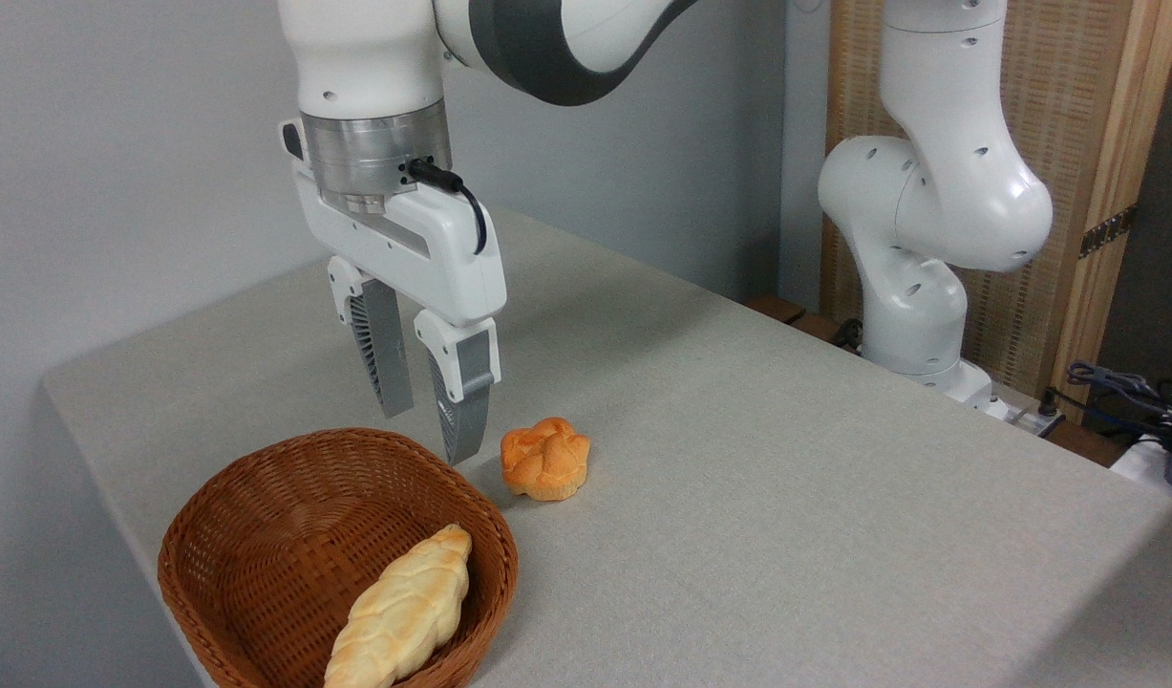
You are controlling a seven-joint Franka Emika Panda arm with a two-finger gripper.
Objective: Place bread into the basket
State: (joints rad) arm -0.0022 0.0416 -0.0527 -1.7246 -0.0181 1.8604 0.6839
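The long pale-yellow bread (402, 612) lies inside the woven reddish-brown basket (261, 516) at the table's front left, leaning against its near right wall. My gripper (431, 438) hangs above the basket's far rim, fingers pointing down and apart, open with nothing between them. It is clear of both the bread and the basket.
A small round orange-brown bun (545, 459) sits on the grey table (786, 478) just right of the gripper and beyond the basket. The arm's white base (920, 315) stands at the table's back right, with cables (1120, 392) at the far right edge.
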